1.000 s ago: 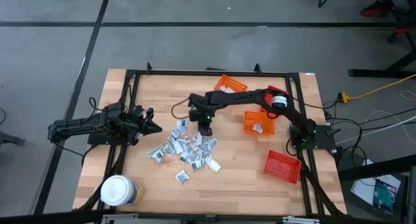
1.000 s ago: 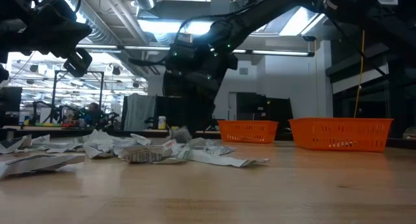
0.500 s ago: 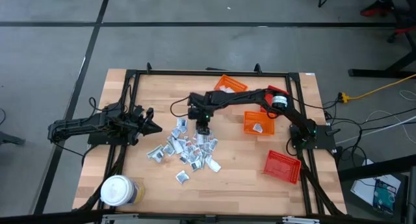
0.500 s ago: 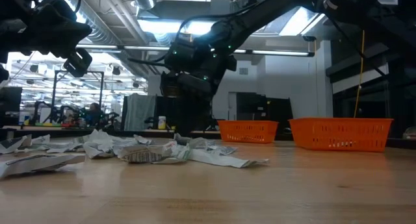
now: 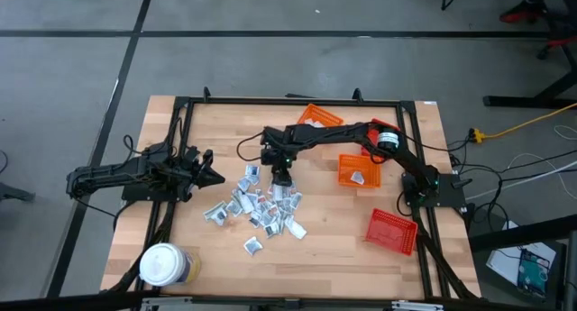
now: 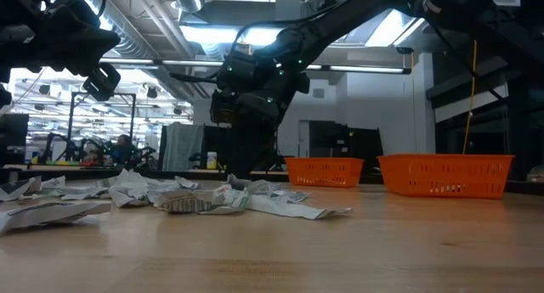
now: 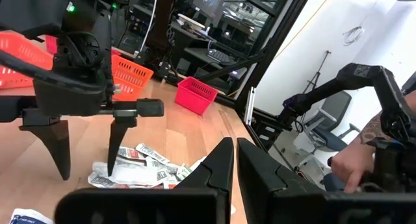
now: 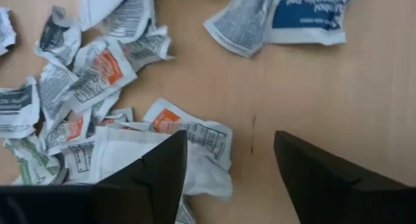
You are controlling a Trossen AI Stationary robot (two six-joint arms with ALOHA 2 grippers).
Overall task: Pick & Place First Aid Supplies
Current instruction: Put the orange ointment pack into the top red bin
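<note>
My right gripper (image 8: pixel 224 169) hangs pointing down over the far edge of the sachet pile, its two dark fingers (image 8: pixel 146 175) spread wide with nothing between them but bare wood and the corner of one packet. My left gripper (image 7: pixel 234 165) waits at the table's left edge, fingers pressed together and empty.

The first aid supplies (image 5: pixel 257 205) lie in a loose, crumpled heap near the middle of the table (image 5: pixel 334 230): small flat silvery-white sachets with black print, some with an orange-red patch, one (image 8: pixel 305 16) with a blue label lying a little apart from the rest.

The table is pale wooden planking in a black frame. Four mesh baskets sit on its right half: an orange one (image 5: pixel 320 118) at the far edge, another (image 5: pixel 359 171) holding a packet, a red one (image 5: pixel 393 232) near the right front, and another red one partly under my right arm. A white-lidded jar (image 5: pixel 164 265) stands at the left front corner. Grey floor surrounds the table
</note>
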